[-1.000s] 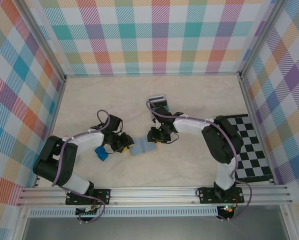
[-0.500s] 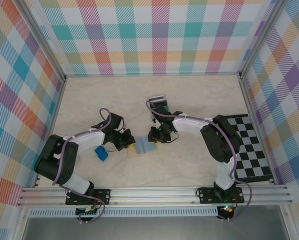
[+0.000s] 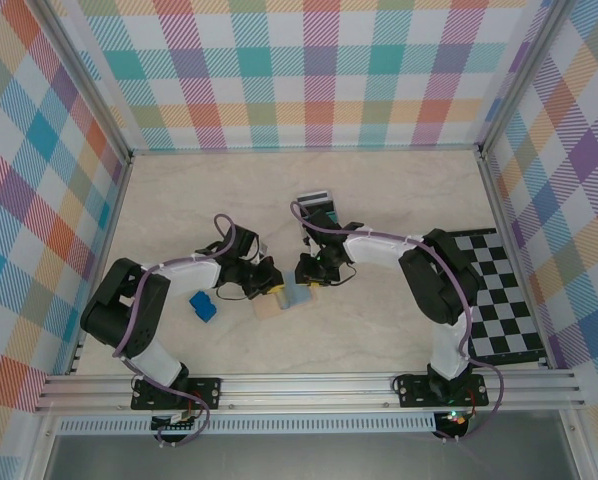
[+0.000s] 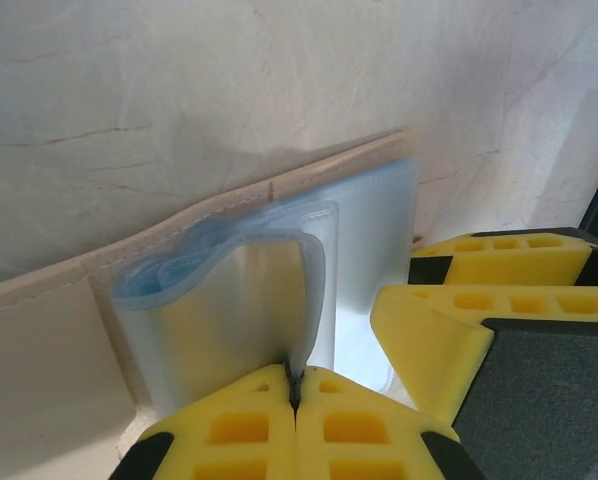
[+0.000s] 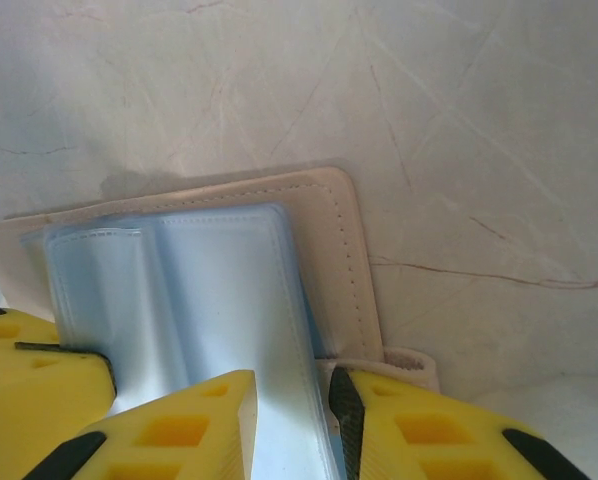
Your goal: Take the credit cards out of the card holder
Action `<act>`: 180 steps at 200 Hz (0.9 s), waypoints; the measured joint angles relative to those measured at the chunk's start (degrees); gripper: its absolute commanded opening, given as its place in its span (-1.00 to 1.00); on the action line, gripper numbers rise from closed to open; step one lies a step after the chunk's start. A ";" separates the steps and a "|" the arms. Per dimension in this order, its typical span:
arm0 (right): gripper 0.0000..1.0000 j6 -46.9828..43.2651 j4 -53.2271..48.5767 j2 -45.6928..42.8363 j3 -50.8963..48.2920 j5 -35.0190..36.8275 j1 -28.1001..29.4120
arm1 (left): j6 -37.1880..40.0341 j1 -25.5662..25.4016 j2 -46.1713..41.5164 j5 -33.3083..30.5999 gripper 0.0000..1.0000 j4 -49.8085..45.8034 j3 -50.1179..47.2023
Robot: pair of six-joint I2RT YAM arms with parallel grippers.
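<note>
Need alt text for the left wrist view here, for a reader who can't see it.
The left gripper, its yellow fingers closed together, pinches a thin pale-blue plastic sleeve of the open tan card holder lying on the pale marbled table. The right gripper's yellow fingers rest against the holder at right.
</note>
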 measured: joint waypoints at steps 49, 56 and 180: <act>-0.20 0.00 1.31 -1.27 -1.09 0.63 0.68 | 1.27 0.02 -3.10 -1.70 -0.45 -4.48 2.40; -0.13 0.04 1.53 -1.95 -1.64 0.85 0.79 | 2.01 0.09 -4.17 -2.43 -0.36 -6.05 2.91; 1.00 -6.40 -4.07 -33.51 -6.43 34.07 0.00 | 14.73 6.01 -25.42 -32.15 0.93 -33.22 14.56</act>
